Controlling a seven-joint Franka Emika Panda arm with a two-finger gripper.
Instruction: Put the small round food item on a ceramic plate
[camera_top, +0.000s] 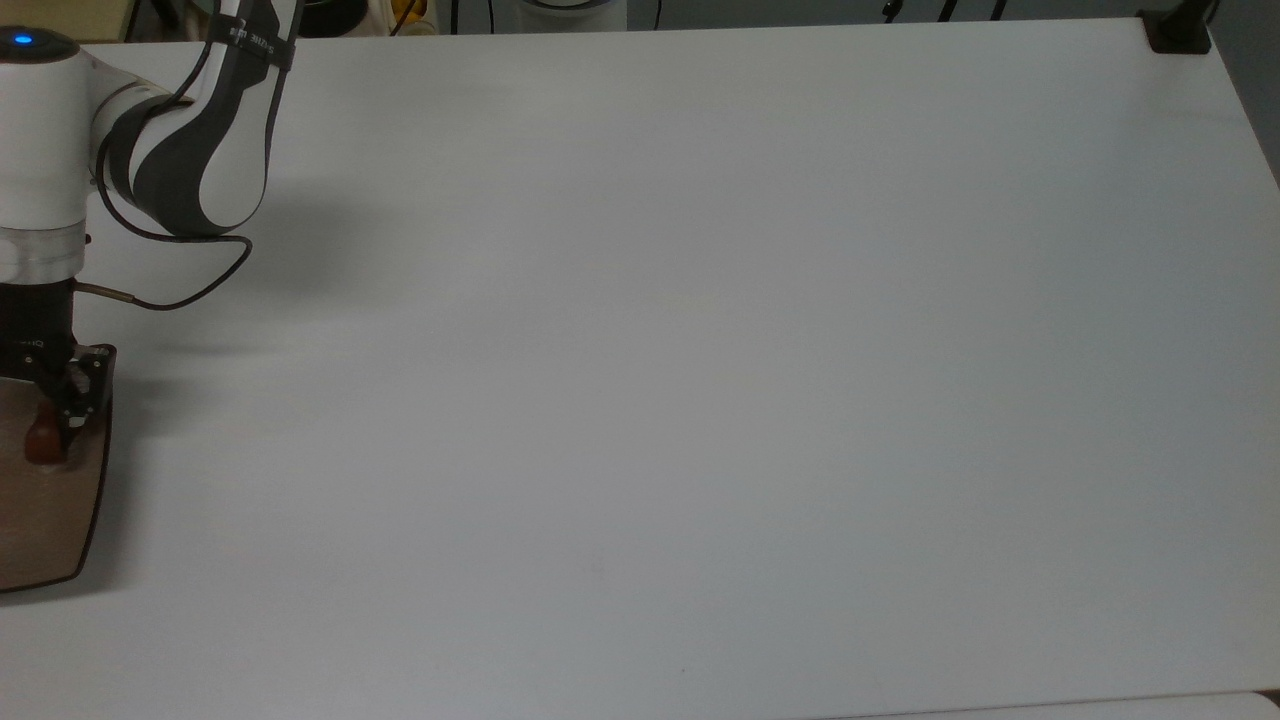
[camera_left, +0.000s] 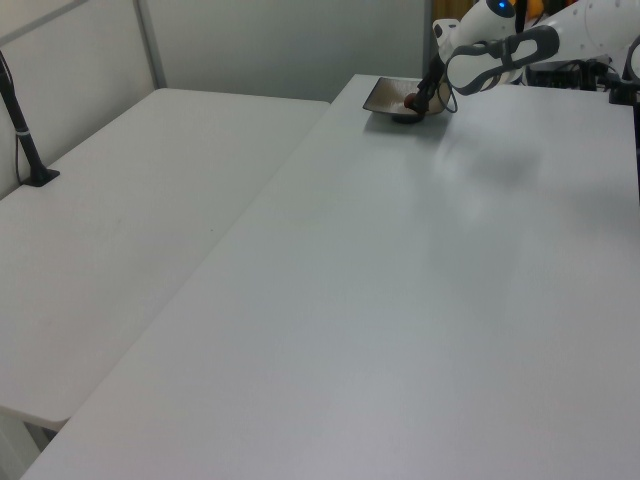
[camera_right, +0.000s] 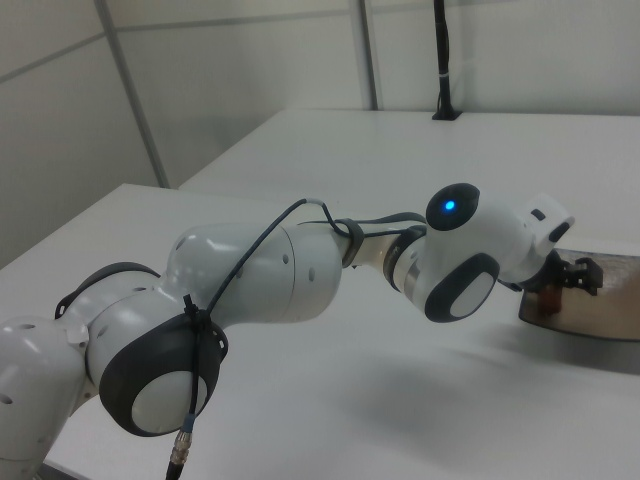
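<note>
A: Top view, far left edge of the frame. Gripper (camera_top: 45, 440) sits low over the plate (camera_top: 60, 530), with the food lump (camera_top: 40, 442) at its tip. Plate is cut off by the frame's left border.

B: Lump touching the plate?

A: Looks down on it or just above; can't separate the 2 from here. Left view puts the same group at upper right: lump (camera_left: 410, 101) inside the plate (camera_left: 385, 95), gripper (camera_left: 416, 100) angled down into it.

B: Jaws?

A: Opening around the lump, 1 finger each side. Wide gap between the pads.

B: Why so low when letting go?

A: My guess: a glossy, rounded piece rolls. Releasing near the surface keeps it from skating off a slick plate.

B: Right view?

A: Wrist reaches to the frame's right edge, over the plate (camera_right: 600, 325); the arm (camera_right: 260, 280) stretches across the table (camera_right: 330, 400). Long reach explains the tilted approach.

B: Stage?

A: Placement, release under way.
</note>
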